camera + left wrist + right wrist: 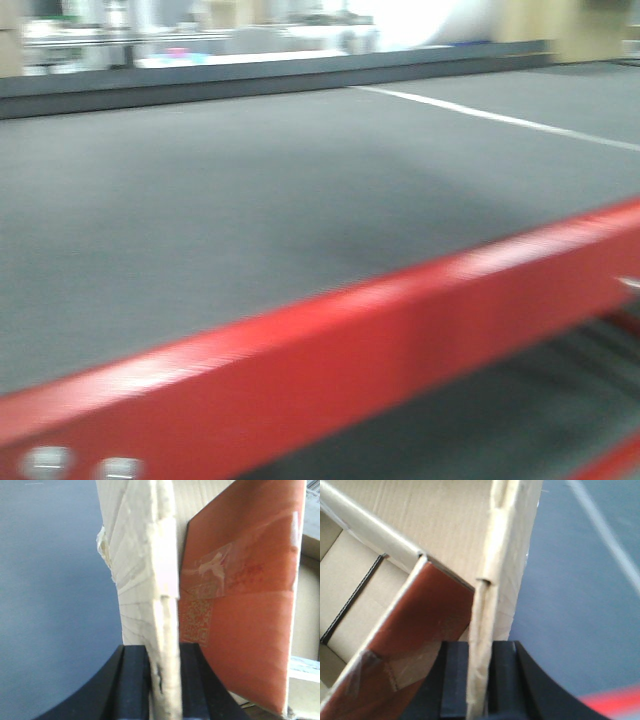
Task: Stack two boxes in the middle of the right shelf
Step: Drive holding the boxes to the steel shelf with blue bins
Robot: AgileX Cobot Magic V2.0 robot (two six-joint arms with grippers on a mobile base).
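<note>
An open brown cardboard box (445,520) fills the right wrist view, its inside showing at left. My right gripper (479,647) is shut on the upright edge of its wall. A reddish-brown taped flap (420,620) folds inward beside the fingers. In the left wrist view my left gripper (162,652) is shut on the pale corrugated wall edge of a box (140,555), with a reddish flap (250,580) carrying tape and a printed code at its right. The shelf is out of view. The front view shows neither the grippers nor a box.
A grey-topped table (250,220) with a red front rail (350,340) fills the blurred front view, with a white line (500,118) across its far right. A lower level (520,410) shows under the rail. Grey surface (580,590) lies below the box.
</note>
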